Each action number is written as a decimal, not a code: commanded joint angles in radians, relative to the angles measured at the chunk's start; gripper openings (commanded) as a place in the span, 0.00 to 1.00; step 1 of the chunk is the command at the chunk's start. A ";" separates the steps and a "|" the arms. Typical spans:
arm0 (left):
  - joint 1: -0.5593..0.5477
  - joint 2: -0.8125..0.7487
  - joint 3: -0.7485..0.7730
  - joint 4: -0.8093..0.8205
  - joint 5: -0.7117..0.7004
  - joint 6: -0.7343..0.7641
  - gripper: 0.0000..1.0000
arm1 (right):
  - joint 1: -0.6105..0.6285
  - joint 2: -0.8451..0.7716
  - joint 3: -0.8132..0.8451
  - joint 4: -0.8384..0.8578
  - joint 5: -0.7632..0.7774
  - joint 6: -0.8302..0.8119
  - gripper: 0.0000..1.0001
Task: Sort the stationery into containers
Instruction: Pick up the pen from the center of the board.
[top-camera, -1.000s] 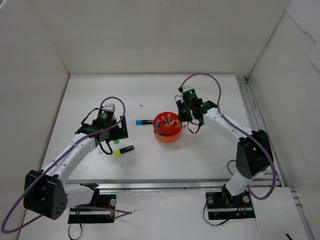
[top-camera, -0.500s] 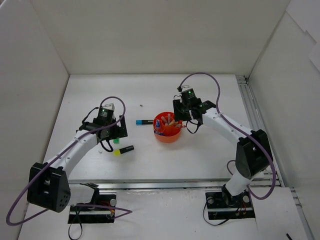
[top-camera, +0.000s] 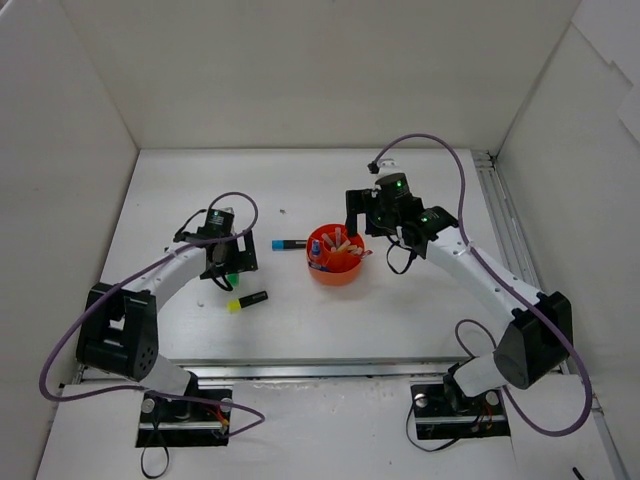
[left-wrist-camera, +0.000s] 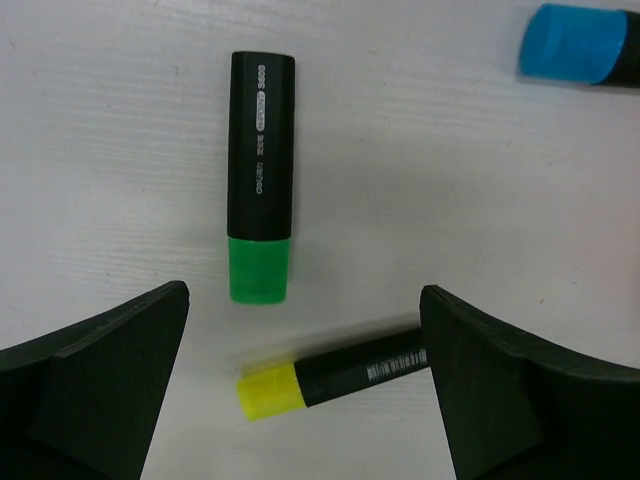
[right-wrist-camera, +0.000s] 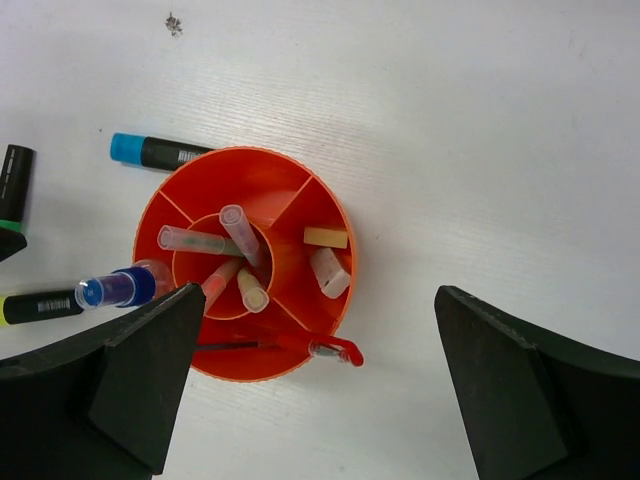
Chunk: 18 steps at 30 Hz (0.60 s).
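pick-up seems lined up: left gripper (left-wrist-camera: 305, 335) is held wide open, green-capped highlighter (left-wrist-camera: 260, 190) just ahead of it, so lowering and closing are needed; right gripper (right-wrist-camera: 320, 295) is spread empty over the orange tub (right-wrist-camera: 240, 183)

right hand (right-wrist-camera: 320, 300) opened, left hand (left-wrist-camera: 305, 300) shifted

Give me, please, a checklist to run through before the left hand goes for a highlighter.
1. Left hand open: ok, jaws wide, nothing held.
2. Green-capped highlighter lying free, touching nothing: ok.
3. Yellow-capped highlighter out of the grasp path: not ok, it lies close by the green cap, between the jaws.
4. Right hand open and empty: ok.
5. Orange tub upright: ok.
6. Red pen fully inside tub: not ok, one end juts over the rim.
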 joint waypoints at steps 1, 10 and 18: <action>0.010 0.021 0.086 0.026 -0.035 0.013 0.95 | 0.003 -0.067 -0.019 0.028 0.058 0.008 0.98; 0.019 0.120 0.102 0.003 -0.098 -0.019 0.87 | -0.004 -0.138 -0.068 0.028 0.089 0.023 0.98; 0.028 0.185 0.120 -0.002 -0.092 -0.028 0.63 | -0.007 -0.174 -0.091 0.028 0.103 0.031 0.98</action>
